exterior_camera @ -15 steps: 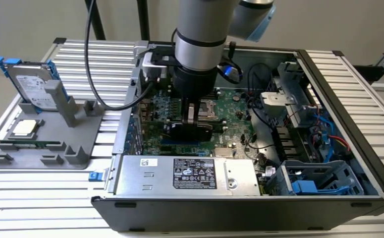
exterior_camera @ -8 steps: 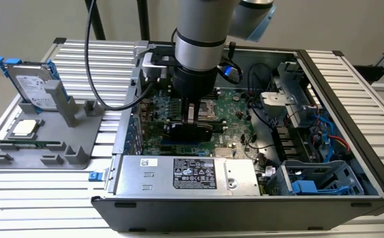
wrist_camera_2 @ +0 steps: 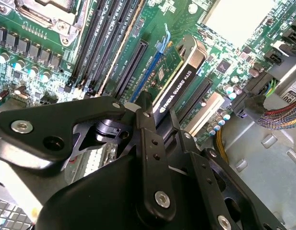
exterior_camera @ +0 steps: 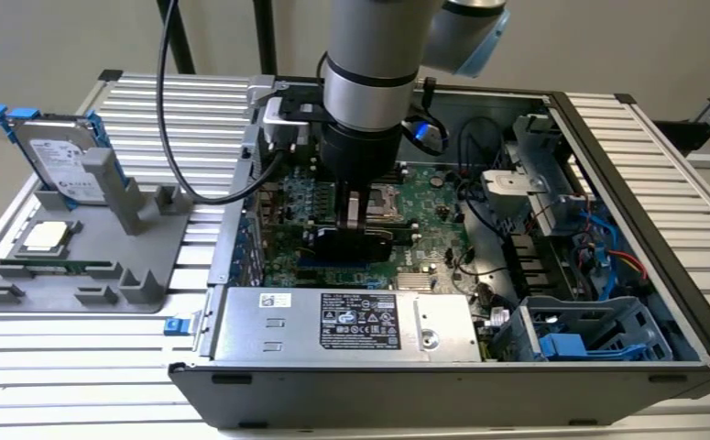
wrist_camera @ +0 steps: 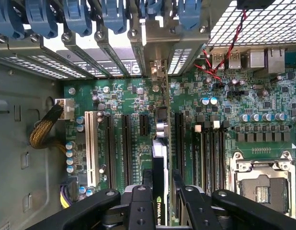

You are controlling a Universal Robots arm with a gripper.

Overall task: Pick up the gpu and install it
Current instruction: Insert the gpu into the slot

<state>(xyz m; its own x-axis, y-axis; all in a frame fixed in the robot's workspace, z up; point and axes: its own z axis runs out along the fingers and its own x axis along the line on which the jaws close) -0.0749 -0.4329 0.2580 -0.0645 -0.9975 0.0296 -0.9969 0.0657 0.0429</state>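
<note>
Starting at the exterior view's left, we note a grey parts stand (exterior_camera: 80,275) on the table, carrying a hard drive (exterior_camera: 61,160) with blue rails and a small square CPU chip (exterior_camera: 44,236); neither concerns this step. Right of it lies the open computer case (exterior_camera: 648,238), and the arm (exterior_camera: 373,64) descends vertically into its middle, wrist pointing straight down over the motherboard (exterior_camera: 434,206). The gripper (wrist_camera_2: 159,112) has its fingers (wrist_camera: 183,194) closed on the gpu (wrist_camera_2: 179,79), pinching its upper edge; the card hangs edge-down just above the expansion slots (wrist_camera: 124,143). We judge that good execution requires keeping the card square to the long slot, its bracket end toward the rear openings (wrist_camera: 109,57), and pressing evenly. In both wrist views the card appears parallel to the slots; whether it is seated, we cannot tell.
</note>
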